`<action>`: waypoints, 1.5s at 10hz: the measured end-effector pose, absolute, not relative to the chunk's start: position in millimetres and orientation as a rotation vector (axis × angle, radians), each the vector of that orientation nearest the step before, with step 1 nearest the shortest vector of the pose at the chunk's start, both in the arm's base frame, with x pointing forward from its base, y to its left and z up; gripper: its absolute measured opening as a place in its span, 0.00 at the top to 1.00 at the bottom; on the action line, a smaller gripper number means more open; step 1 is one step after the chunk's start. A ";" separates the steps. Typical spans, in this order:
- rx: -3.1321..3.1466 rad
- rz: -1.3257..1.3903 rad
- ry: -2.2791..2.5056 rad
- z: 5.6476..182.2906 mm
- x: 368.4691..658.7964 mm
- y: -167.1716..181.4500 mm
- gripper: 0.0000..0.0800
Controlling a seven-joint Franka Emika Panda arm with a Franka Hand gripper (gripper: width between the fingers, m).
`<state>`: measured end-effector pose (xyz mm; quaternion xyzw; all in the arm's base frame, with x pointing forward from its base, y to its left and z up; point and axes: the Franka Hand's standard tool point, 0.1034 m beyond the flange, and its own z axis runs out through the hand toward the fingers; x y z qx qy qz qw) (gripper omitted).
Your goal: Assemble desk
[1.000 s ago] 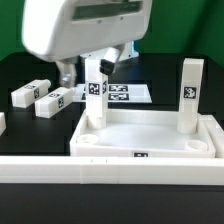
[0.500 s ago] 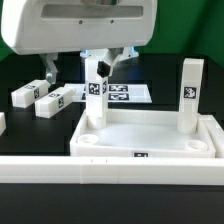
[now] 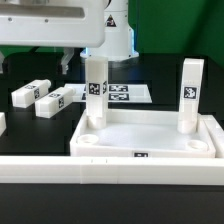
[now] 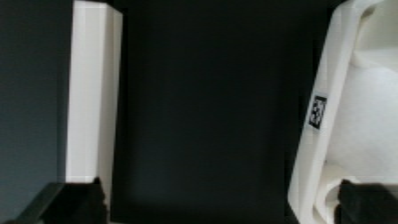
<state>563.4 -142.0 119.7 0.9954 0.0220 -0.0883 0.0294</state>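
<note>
Nearest in the exterior view, a long white border bar (image 3: 110,172) runs across the lower part of the frame on the black table (image 3: 30,135). Just behind it lies the tabletop (image 3: 150,135), a white rimmed tray in the lower centre and right, with a small tag on its near wall and round sockets showing at its two near corners. Two legs stand upright in its far corners: the left leg (image 3: 95,92) at frame centre and the right leg (image 3: 190,95) toward the exterior view's right, each bearing a tag. On the exterior view's left, two loose legs (image 3: 42,98) lie flat on the table, side by side and well apart from the tabletop. Farther back, the marker board (image 3: 128,93) lies flat; the left leg hides part of it. The arm (image 3: 50,25) fills the upper left and blocks the green backdrop behind it. The room beyond is green.

In the wrist view the gripper (image 4: 222,205) has its jaws spread wide, with black table and the tray's rim between the fingertips (image 4: 80,200); it grasps nothing. White parts flank the black table, one of them tagged.
</note>
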 end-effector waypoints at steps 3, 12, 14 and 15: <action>3.057 -0.259 -0.125 120.7 568.3 -136.1 0.19; 3.111 -0.368 -0.448 94.7 496.7 -174.2 0.19; 3.128 -0.414 -0.632 85.2 482.0 -183.3 0.19; 3.123 -0.441 -0.663 79.1 471.9 -185.4 0.19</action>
